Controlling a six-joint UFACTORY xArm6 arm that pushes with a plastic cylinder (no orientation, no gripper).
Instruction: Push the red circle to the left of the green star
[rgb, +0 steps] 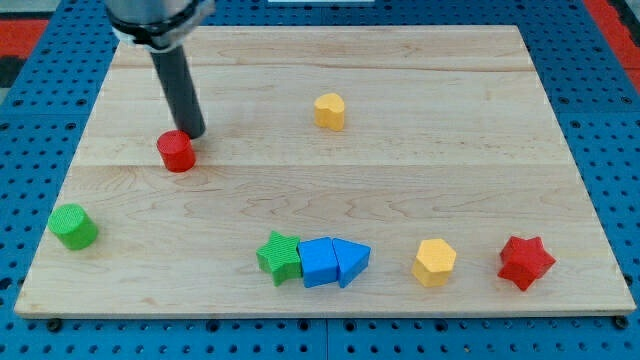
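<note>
Eight blocks sit on the wooden board (560, 150), and only two of them matter to me right now. The red circle (176, 151) lies toward the view's upper left, well apart from the green star (279, 256), which sits near the view's bottom edge, touching the blue cube (318, 262) on its right side. A blue triangle (351, 262) continues that row.

As I judge it, I am in the pushing step: my tip (194, 134) rests just at the red circle's upper right edge, touching it or very nearly so. The rod has nothing to open or close, so it grasps nothing; it only bears against the block's side.

The rod leans, its upper end toward the view's top left and its lower end toward the right, coming down from the arm's dark housing at the top of the view.

For the next move, I think the circle needs to travel down the view and a little right, ending just beside the star's left face. My contact point at the upper right would drive it down and leftward, so I would probably shift to the circle's top or upper left side first. The path looks free; the green cylinder (74, 226) sits off to the far left, out of the way.
</note>
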